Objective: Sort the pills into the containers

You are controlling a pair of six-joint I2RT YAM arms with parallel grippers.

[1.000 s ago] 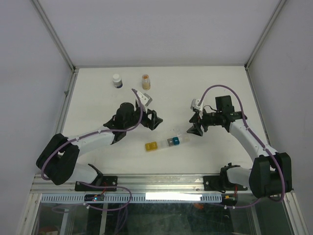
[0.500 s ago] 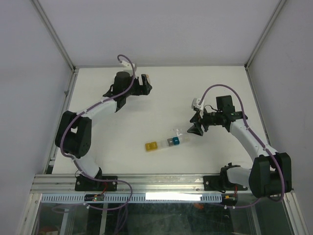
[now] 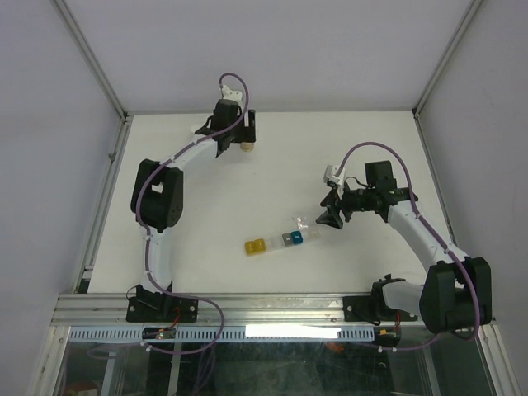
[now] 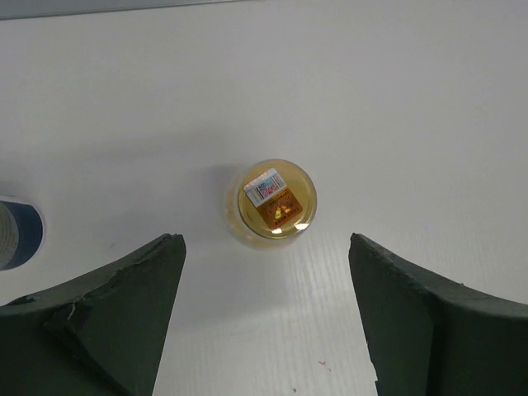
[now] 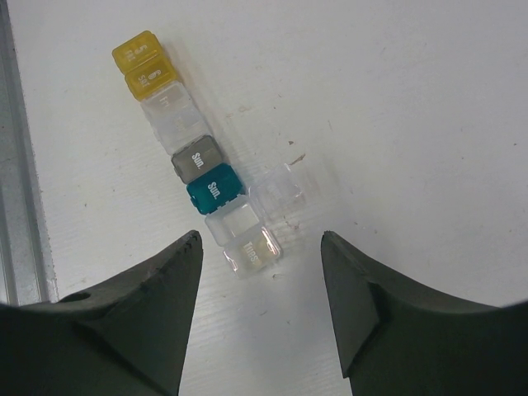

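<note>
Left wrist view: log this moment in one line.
left hand open above small clear orange-pill vial | right hand open over translucent plastic pillbox strip

I'm looking down on the white tabletop (image 3: 272, 177) from high up behind its near edge. My left wrist camera is angled down, close over the small clear vial of orange pills (image 4: 275, 199). My right wrist camera is viewing the strip of translucent pillbox cubes (image 5: 194, 157) closely. The overhead view is showing both.

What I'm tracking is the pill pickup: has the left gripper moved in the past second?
Yes. The left gripper moved away from the pillbox strip to the far edge, over the vial.
</note>
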